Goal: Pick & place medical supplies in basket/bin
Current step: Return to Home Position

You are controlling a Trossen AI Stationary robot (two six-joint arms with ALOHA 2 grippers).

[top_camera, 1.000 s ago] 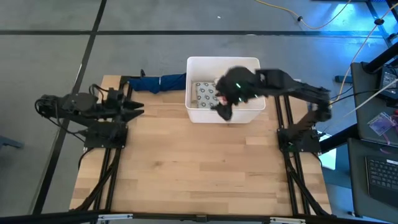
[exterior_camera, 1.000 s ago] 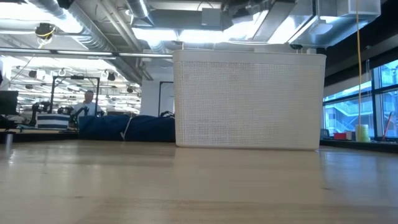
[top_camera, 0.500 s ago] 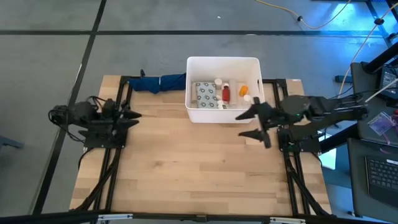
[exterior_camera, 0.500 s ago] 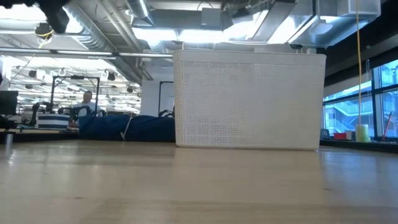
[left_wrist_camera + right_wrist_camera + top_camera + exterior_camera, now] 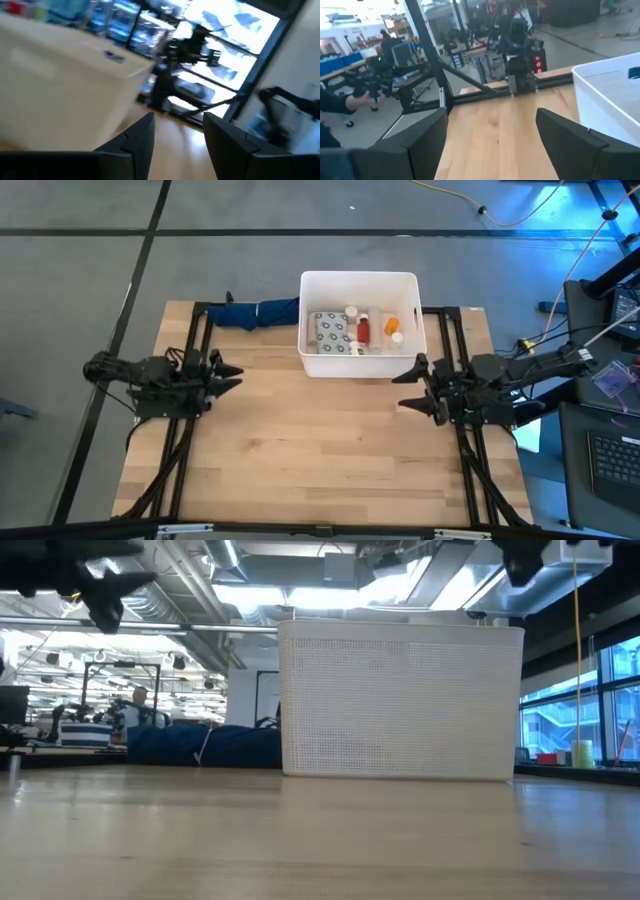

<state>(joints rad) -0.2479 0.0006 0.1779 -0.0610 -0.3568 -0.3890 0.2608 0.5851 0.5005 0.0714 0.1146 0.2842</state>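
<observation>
The white tub (image 5: 359,325) stands at the table's far middle; in the low view the tub (image 5: 400,702) fills the centre. Inside lie the medical supplies: a grey dotted packet (image 5: 329,332), a red bottle (image 5: 363,330), an orange-capped bottle (image 5: 393,326) and white items. My left gripper (image 5: 232,375) hovers open at the table's left, pointing right, holding nothing. My right gripper (image 5: 410,387) hovers open near the tub's right near corner, pointing left, holding nothing. In the wrist views the left gripper (image 5: 177,131) and right gripper (image 5: 490,135) show spread fingers.
A dark blue cloth bundle (image 5: 255,312) lies at the far edge, left of the tub. Bare wooden table (image 5: 320,450) spreads across the near half. A person (image 5: 140,705) stands in the room beyond the table.
My right gripper has drawn back out of the tub, moved toward the table's right and near side, and now hovers empty beside the tub's right near corner. My left gripper has shifted slightly toward the right. The supplies in the tub have come into view.
</observation>
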